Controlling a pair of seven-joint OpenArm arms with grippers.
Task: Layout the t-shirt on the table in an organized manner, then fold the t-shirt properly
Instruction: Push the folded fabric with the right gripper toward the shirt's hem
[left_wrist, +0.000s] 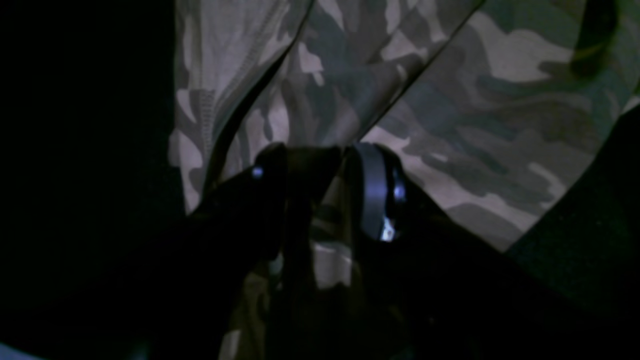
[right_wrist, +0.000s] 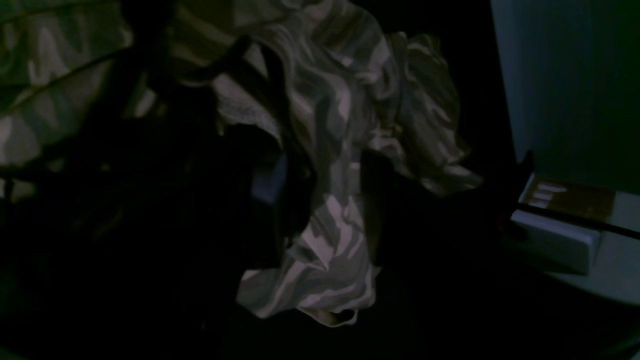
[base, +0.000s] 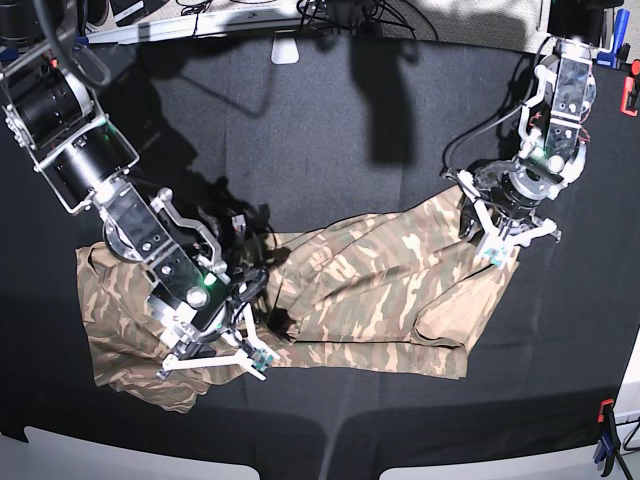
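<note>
Left gripper (left_wrist: 327, 190) jaws part open over the t-shirt (base: 380, 280). Right gripper (base: 215, 355) over crumpled cloth; its jaws are part open. Shirt rumpled on desk (base: 330, 130).

The base view is evenly and brightly lit from above; the arms throw soft dark shadows on the black table (base: 330, 110) beyond each gripper. Its white corners bend a little near the frame edge. Both wrist views are very dim and grainy. Around the left gripper (left_wrist: 320, 195) only small blue-white glints show on the fingers (left_wrist: 372, 190), and the t-shirt (left_wrist: 450, 125) beyond it is softly blurred. In the right wrist view everything but the cloth and the pale things at the right sinks into black.
</note>
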